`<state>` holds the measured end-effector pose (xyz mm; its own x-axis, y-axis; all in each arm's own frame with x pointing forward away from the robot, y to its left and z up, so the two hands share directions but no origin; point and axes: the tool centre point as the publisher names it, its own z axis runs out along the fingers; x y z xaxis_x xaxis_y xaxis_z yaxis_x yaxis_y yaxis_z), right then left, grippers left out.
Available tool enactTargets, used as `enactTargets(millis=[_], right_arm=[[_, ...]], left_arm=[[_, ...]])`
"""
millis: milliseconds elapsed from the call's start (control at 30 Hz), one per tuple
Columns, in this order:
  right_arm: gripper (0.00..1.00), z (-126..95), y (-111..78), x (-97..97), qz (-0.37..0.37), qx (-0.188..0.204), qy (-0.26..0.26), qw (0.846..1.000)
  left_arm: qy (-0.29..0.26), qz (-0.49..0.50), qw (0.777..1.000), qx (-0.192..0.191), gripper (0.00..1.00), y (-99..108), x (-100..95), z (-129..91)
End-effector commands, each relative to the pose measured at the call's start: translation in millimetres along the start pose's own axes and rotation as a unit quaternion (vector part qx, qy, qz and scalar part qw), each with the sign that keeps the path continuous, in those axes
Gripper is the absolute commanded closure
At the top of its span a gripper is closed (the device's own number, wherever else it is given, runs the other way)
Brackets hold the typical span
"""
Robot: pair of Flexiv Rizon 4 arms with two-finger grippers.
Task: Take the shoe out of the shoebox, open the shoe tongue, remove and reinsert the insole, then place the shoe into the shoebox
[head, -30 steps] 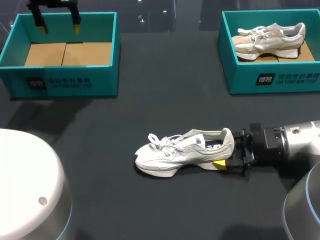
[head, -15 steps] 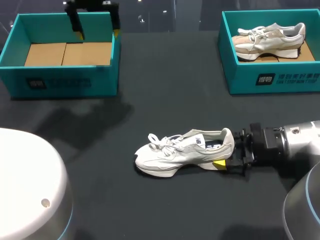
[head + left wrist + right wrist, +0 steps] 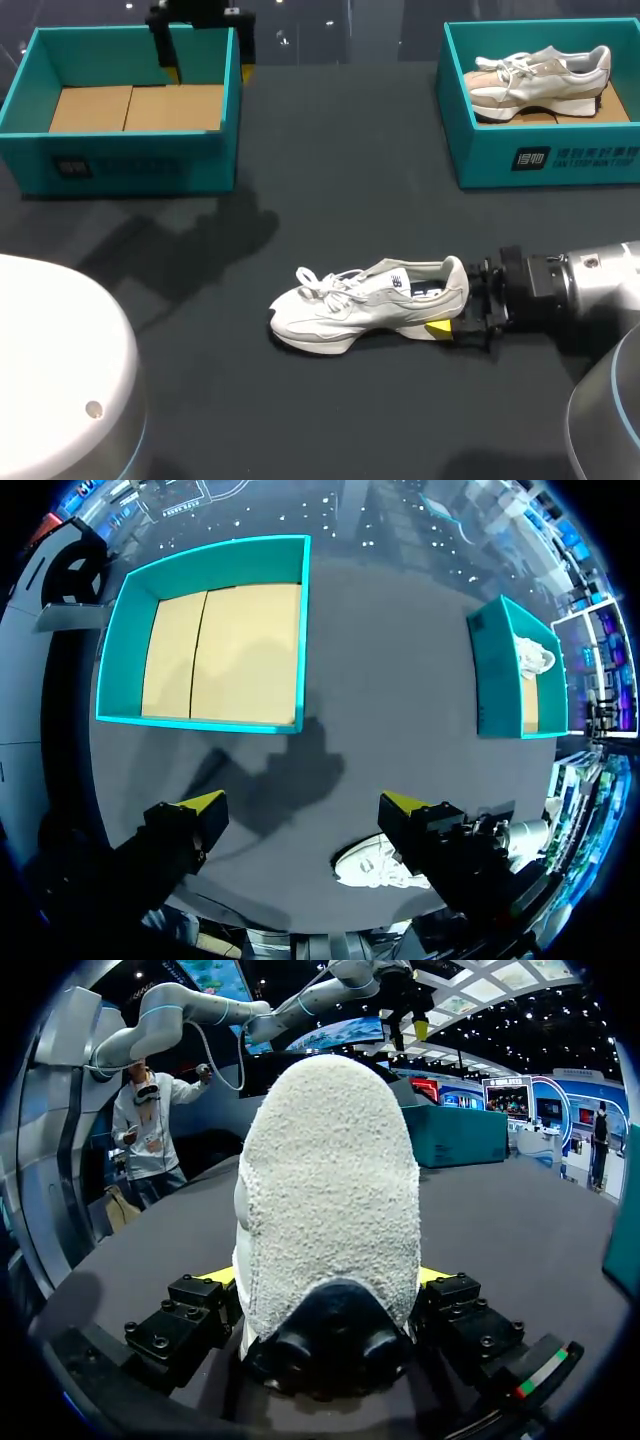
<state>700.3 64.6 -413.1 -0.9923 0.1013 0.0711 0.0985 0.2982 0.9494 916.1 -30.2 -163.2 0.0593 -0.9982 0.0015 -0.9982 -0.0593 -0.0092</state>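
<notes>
White and pale grey, the shoe (image 3: 365,305) is laid on its sole near the middle of the dark table (image 3: 330,180), with the toe turned toward the left side and the heel toward the right arm (image 3: 590,290). In the right wrist view the heel (image 3: 330,1190) is seen pressed from both sides by the yellow-tipped fingers (image 3: 215,1276), so the shoe is held fast in the right gripper (image 3: 458,305). That arm is brought in low from the right edge, its wrist kept nearly level with the table and its fingers pointed along the shoe.

Well apart from the shoe, at the far left, an empty teal box (image 3: 130,165) with a cardboard floor is set. Above its right wall the left gripper (image 3: 200,42) is hung with its fingers pointed straight down, one over the box and one just outside it. In the left wrist view its yellow tips (image 3: 200,805) are spread wide and nothing is held between them; the whole table is taken in from above, the shoe (image 3: 375,865) included.

At the far right a second teal box (image 3: 550,160) is placed, and another shoe (image 3: 540,78) is laid inside it.
</notes>
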Motion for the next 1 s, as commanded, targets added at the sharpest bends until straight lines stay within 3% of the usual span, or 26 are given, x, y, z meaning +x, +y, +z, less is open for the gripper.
enactTargets(millis=[33,100,267,567,800,1000], right_arm=[[1.00,0,0.3,1.1,0.001,0.002,0.001,1.000],[1.00,0,0.3,1.1,0.001,0.002,0.001,1.000],[1.00,0,0.3,1.1,0.001,0.002,0.001,1.000],[1.00,0,0.3,1.1,0.001,0.002,0.001,1.000],[1.00,0,0.3,1.1,0.001,0.002,0.001,1.000],[1.00,0,0.3,1.1,0.001,0.002,0.001,1.000]], left_arm=[[0.005,-0.004,1.000,0.010,0.00,44,26.5,3],[-0.006,0.009,1.000,0.028,0.00,65,46.3,7],[0.015,0.035,0.999,0.026,0.00,105,88.4,8],[0.012,0.056,0.998,0.019,0.00,149,144.8,27],[0.019,0.056,0.998,-0.028,0.00,177,184.5,55],[0.016,0.062,0.997,-0.043,0.00,180,187.8,58]])
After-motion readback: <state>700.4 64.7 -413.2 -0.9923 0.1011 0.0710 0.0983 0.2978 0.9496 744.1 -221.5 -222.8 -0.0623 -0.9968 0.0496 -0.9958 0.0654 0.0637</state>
